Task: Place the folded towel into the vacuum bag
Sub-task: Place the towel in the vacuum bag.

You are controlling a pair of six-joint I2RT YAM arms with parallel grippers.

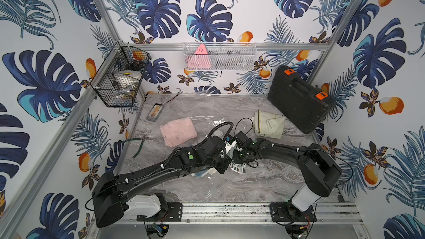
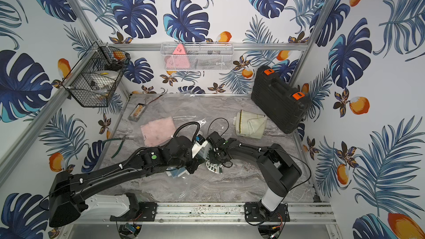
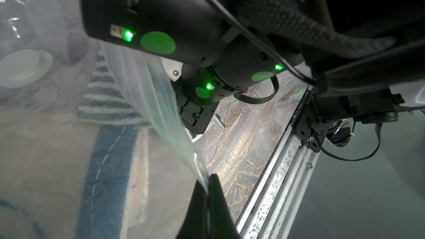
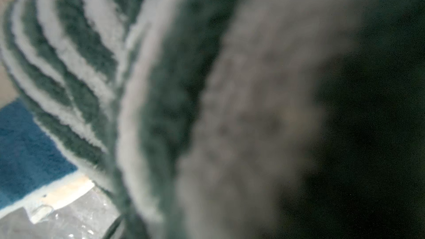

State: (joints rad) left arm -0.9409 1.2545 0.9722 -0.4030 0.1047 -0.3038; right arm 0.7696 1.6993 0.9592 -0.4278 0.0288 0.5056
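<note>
The left gripper (image 3: 208, 180) is clamped tight on a pinch of the vacuum bag (image 3: 158, 102), whose clear plastic rises taut from between the two black fingers (image 3: 218, 194) toward the right arm's wrist. Seen through that plastic, on the far side of the film from the left gripper, lie a green-and-white striped towel (image 3: 103, 97) and a blue towel (image 3: 108, 171), and further off the bag's round white valve (image 3: 21, 65). In the right wrist view the striped towel (image 4: 96, 70) fills almost the whole picture, pressed right up against the camera, with the blue towel (image 4: 25, 148) just beside it and crinkled plastic below; the right gripper itself is hidden, so whether it grips the striped towel cannot be told. In both top views the two arms meet at the middle of the marble table (image 1: 264, 180), the striped towel (image 1: 235, 167) showing just under the wrists and the blue towel (image 2: 178, 173) beneath the left wrist. A pink towel (image 1: 178, 131) lies beyond the left gripper, under the bag's film. A cream towel (image 1: 269, 124) sits well beyond the right gripper, next to a black case (image 1: 299, 98). Pliers (image 1: 138, 144) lie off by the left wall.
</note>
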